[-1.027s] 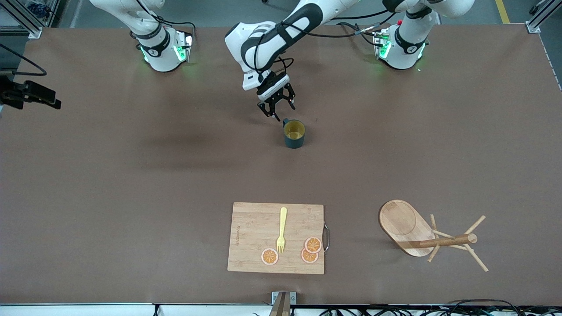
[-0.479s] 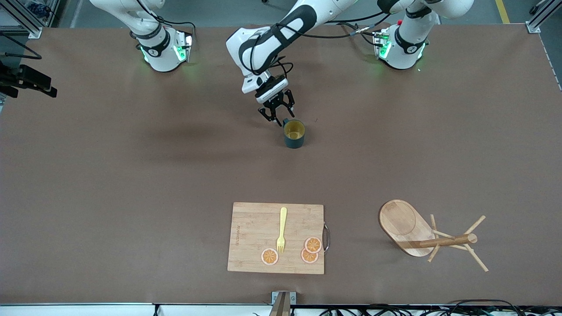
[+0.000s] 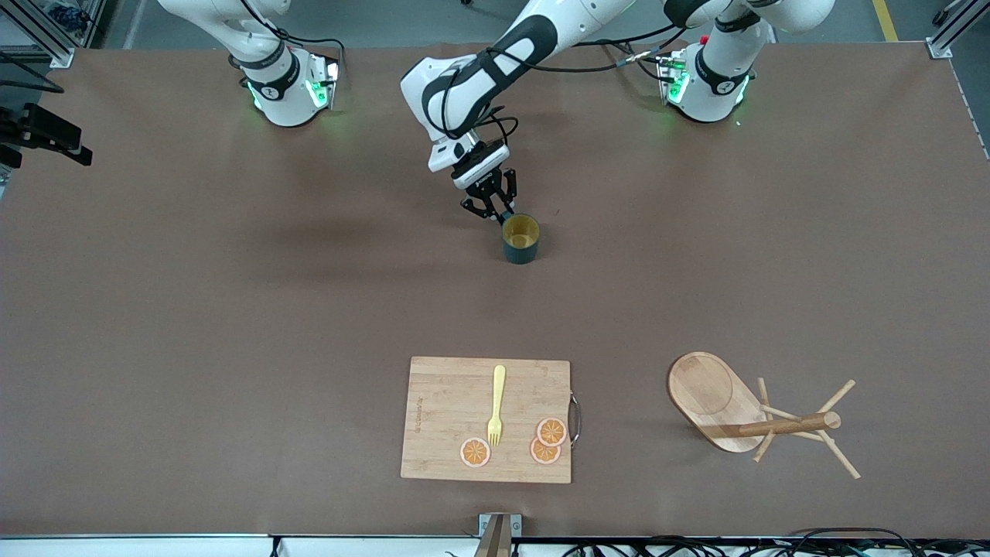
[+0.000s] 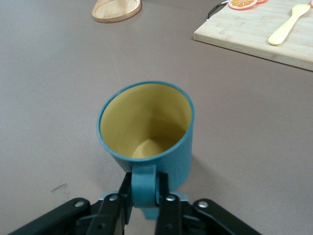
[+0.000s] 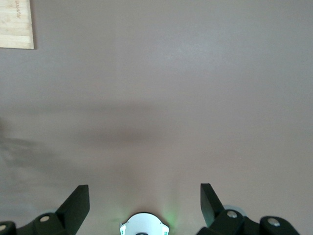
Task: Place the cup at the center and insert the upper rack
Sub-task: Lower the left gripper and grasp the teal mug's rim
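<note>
Gripping cylindrical teal cup's handle (image 4: pixel 143 183), left pincer (image 4: pixel 145 199).

The desk (image 3: pixel 232 325) is a flat matte brown, no pattern at all. The cup (image 3: pixel 520 239) is dark teal outside with a mustard-yellow inside, and its little handle is the same teal. The left hand (image 3: pixel 492 207) is black on a white arm with black bands. The right hand (image 5: pixel 144 200) is black too. The mug tree (image 3: pixel 742 414) is pale natural wood, its post a touch darker. The cutting board (image 3: pixel 464 402) is light bamboo with faint grain stripes, carrying a pale yellow fork (image 3: pixel 496 405) and three orange slices (image 3: pixel 551 431), orange with white rims. The arm bases glow green.
</note>
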